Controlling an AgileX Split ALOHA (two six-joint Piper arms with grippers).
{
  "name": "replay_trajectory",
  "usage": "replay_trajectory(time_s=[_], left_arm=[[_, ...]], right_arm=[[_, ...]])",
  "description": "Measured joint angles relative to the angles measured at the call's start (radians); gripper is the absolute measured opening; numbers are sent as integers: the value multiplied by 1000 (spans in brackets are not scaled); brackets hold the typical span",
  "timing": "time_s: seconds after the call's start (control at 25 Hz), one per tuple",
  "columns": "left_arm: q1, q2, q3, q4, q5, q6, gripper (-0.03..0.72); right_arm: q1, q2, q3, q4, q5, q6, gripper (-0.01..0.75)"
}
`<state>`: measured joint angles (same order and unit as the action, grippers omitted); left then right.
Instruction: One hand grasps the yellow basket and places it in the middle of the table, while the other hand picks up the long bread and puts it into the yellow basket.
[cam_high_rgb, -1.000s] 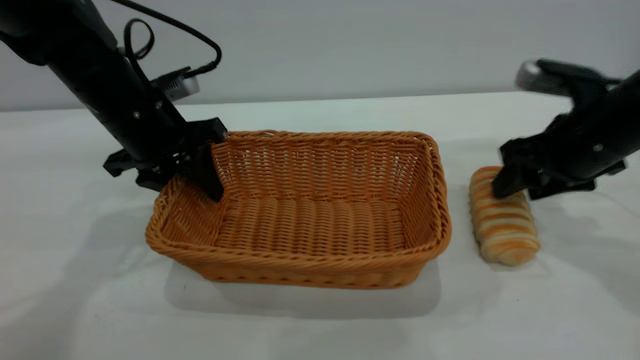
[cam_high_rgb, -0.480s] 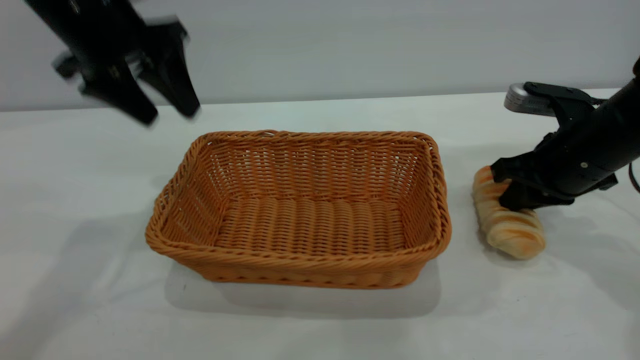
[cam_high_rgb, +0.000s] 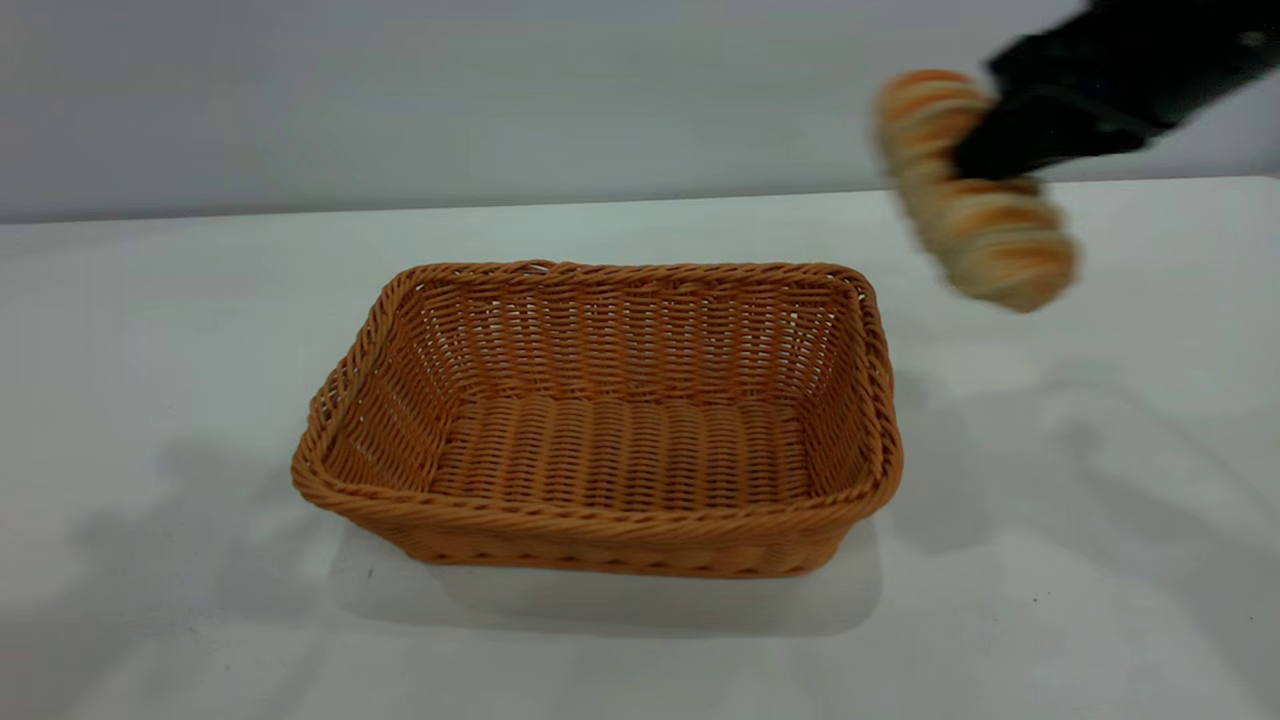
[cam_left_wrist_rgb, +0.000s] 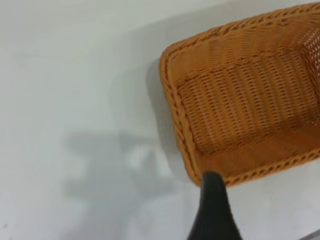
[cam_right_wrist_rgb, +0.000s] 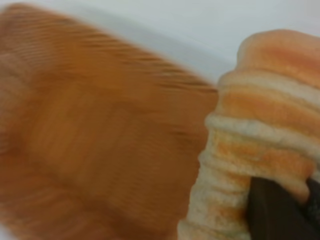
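The yellow basket (cam_high_rgb: 600, 520) stands empty in the middle of the white table (cam_high_rgb: 150, 330). My right gripper (cam_high_rgb: 975, 165) is shut on the long bread (cam_high_rgb: 995, 245) and holds it in the air, above the table and to the right of the basket's far right corner. In the right wrist view the bread (cam_right_wrist_rgb: 260, 135) fills the space beside one dark finger (cam_right_wrist_rgb: 272, 210), with the basket (cam_right_wrist_rgb: 100, 140) blurred below. My left gripper is out of the exterior view. One finger (cam_left_wrist_rgb: 213, 210) shows in the left wrist view, raised clear over the basket's corner (cam_left_wrist_rgb: 175, 115), holding nothing.
A plain grey wall runs behind the table's far edge. Bare tabletop lies on all sides of the basket, with only arm shadows on it.
My right gripper has lifted the bread off the table and carried it up. My left gripper let go of the basket's left rim, rose and left the exterior view. The basket has not moved.
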<state>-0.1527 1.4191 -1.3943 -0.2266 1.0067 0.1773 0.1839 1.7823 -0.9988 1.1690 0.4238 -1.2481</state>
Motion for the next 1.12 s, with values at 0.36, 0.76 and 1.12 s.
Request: replay_trajectory(time_s=[0.36,0.76,1.12], left_arm=[[0,-146,0,51,160,-74,581],[0,-264,95,74,161,-82,581],[0,-704,536,112,161,-92,581]], right_arm=[[268,298,-183,121,-105,-122,194],[190,146,-207,-283,303,316,620],[167,-457,-43,-828,621,810,559]])
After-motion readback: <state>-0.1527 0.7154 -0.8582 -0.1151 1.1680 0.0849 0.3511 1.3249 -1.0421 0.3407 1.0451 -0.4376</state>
